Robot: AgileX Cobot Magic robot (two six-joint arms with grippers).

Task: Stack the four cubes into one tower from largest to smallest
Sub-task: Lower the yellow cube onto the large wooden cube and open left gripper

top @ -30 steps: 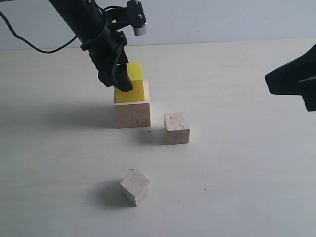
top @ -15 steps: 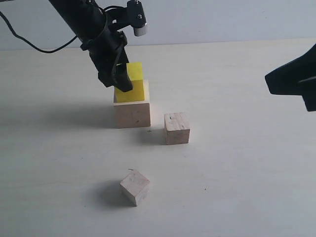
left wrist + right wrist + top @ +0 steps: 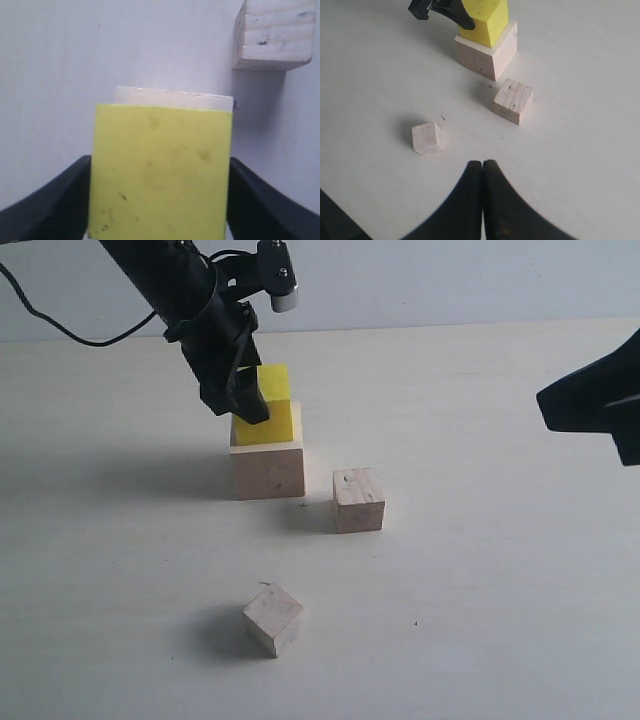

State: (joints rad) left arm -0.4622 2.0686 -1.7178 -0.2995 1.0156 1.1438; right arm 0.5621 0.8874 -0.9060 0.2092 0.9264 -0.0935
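Note:
The yellow cube point(image 3: 272, 412) rests on the large pale wood cube point(image 3: 268, 469) at the middle back of the table. My left gripper point(image 3: 250, 400) is shut on the yellow cube point(image 3: 160, 172), its black fingers point(image 3: 52, 207) pressed to both sides; a strip of the large cube point(image 3: 175, 97) shows beyond it. The small pale cube point(image 3: 358, 500) sits just right of the stack. The smallest pale cube point(image 3: 273, 619) lies nearer the front, turned at an angle. My right gripper point(image 3: 482, 165) hangs shut and empty, away from the cubes.
The pale tabletop point(image 3: 500, 590) stretches around the cubes. The right arm's black body point(image 3: 595, 400) hangs at the right edge of the exterior view. A black cable point(image 3: 60, 325) trails at the back left.

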